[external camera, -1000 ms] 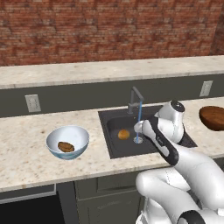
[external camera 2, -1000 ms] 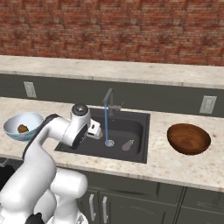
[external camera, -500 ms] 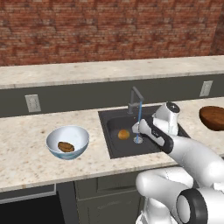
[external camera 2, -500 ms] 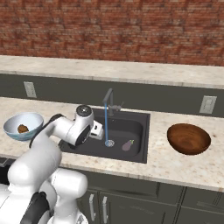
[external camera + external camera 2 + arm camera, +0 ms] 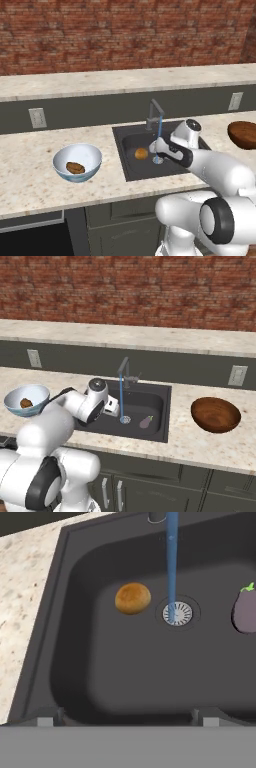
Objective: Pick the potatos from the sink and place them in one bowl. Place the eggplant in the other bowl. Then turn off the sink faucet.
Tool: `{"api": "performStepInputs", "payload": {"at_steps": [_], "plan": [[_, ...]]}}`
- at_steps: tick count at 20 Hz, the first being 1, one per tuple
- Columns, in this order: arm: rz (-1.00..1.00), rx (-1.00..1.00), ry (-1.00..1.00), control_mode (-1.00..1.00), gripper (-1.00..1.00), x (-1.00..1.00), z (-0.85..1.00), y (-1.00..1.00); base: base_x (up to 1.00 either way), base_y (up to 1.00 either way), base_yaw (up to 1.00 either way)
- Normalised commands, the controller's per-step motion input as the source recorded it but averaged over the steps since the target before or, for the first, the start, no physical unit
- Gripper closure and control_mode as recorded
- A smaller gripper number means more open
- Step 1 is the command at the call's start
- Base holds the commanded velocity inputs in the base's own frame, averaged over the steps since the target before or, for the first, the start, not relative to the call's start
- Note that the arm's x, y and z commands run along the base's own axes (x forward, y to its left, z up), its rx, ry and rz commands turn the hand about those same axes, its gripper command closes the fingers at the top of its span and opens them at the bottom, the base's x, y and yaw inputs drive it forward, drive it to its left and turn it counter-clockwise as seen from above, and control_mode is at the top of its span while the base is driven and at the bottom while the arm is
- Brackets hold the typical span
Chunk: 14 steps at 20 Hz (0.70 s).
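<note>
1. Now the gripper [image 5: 156,146] has barely moved beside the faucet [image 5: 155,114] over the sink [image 5: 131,172], compared with a second ago; its fingers are spread wide and carry nothing.
2. The golden potato [image 5: 132,598] lies on the sink floor just beside the drain [image 5: 177,613] and the running water stream [image 5: 171,562].
3. The darker potato [image 5: 75,168] already sits in the pale bowl [image 5: 90,152], well away from the sink.
4. The eggplant [image 5: 246,609] rests on the drain's other side; the brown bowl [image 5: 216,414] holds nothing.
5. Judging by this, the second potato is the next pick, and the hand looks lined up to descend.
</note>
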Motion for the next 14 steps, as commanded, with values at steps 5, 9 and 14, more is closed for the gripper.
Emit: {"api": "performStepInputs", "payload": {"at_steps": [5,9,14], "plan": [[-0.03,0.0,0.0,-1.0,-1.0,0.16,-0.19,0.0,0.0,0.0,0.0],[-0.03,0.0,0.0,-1.0,-1.0,0.17,-0.17,0.0,0.0,0.0,0.0],[-0.03,0.03,0.0,-1.0,-1.0,0.17,-0.14,0.0,0.0,0.0,0.0]]}}
